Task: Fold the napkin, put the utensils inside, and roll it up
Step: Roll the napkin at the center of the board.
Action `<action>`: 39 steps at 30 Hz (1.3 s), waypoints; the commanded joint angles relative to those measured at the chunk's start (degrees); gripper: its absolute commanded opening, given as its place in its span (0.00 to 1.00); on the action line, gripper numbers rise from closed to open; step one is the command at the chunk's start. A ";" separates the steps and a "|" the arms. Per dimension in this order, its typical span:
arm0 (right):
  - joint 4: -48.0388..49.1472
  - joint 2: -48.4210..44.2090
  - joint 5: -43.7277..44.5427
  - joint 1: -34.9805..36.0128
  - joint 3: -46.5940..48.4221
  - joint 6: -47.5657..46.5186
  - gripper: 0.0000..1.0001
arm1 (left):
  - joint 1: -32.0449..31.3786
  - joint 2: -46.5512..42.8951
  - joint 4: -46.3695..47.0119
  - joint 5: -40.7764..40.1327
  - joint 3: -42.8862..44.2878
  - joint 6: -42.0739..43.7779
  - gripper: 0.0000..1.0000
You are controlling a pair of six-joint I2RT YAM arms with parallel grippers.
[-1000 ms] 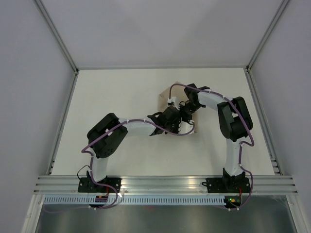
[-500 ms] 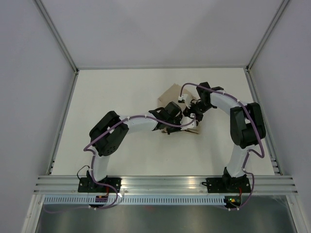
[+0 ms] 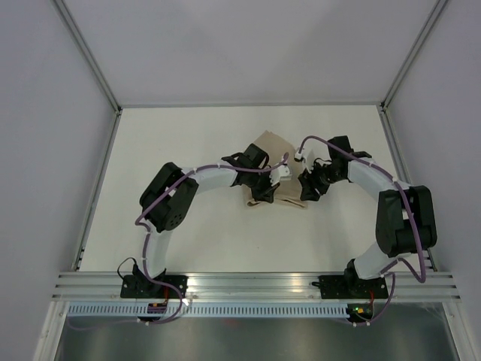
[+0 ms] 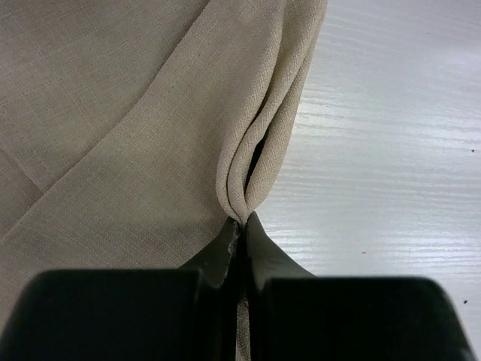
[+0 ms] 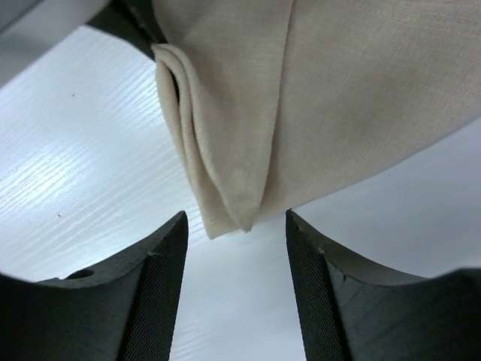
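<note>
The beige napkin [image 3: 272, 144] lies folded at mid-table. My left gripper [image 3: 261, 197] is shut on its doubled fold edge about midway along the near side. In the left wrist view the jaws [image 4: 242, 226] pinch that fold, with the napkin [image 4: 128, 113] spreading left. My right gripper [image 3: 307, 191] is open at the napkin's near right corner. In the right wrist view the folded corner of the napkin [image 5: 225, 214] hangs just ahead of the open fingertips [image 5: 234, 229] and touches neither. The fork is not in view.
The white table top [image 3: 188, 143] is bounded by grey enclosure walls with a metal frame [image 3: 98, 188]. An aluminium rail [image 3: 248, 284] runs along the near edge by the arm bases. Part of the left gripper [image 5: 128, 19] shows dark at the top left of the right wrist view.
My right arm has swung right, off the napkin to its right corner. My left wrist has turned and shifted left. More of the napkin's far part now shows.
</note>
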 commanded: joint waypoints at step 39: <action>32.54 -0.81 17.26 24.35 -15.07 -10.34 0.44 | 7.63 14.17 -18.14 22.49 13.40 -6.28 0.02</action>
